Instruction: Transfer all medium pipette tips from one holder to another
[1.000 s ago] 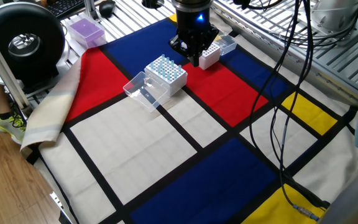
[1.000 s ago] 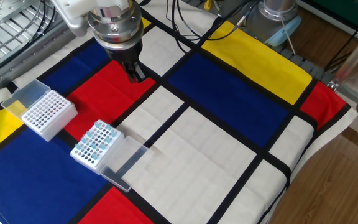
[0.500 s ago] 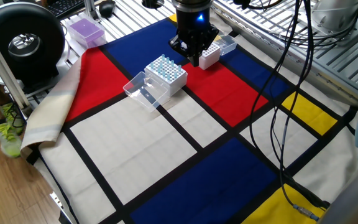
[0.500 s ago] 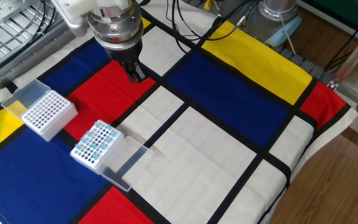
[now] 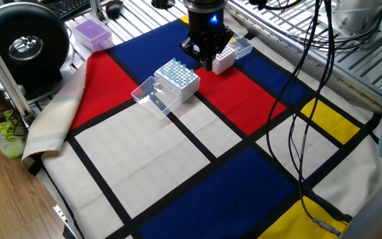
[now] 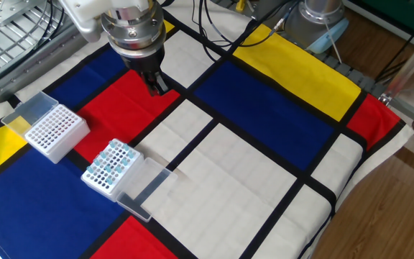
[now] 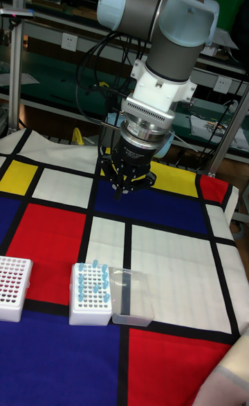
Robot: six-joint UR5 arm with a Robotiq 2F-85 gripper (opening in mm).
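A cloth [image 6: 264,165] of red, blue, yellow and white blocks with black lines covers the tabletop. On it stands a white rack [image 6: 110,167] partly filled with pale blue tips [image 7: 90,285], its clear lid [image 6: 144,188] hinged open beside it. Left of this rack sits a second white rack [image 6: 51,132]. Beyond the partly filled rack, the gripper [image 6: 154,85] hangs above the cloth, fingers pressed together. Metal shelving [image 7: 62,25] stands behind.
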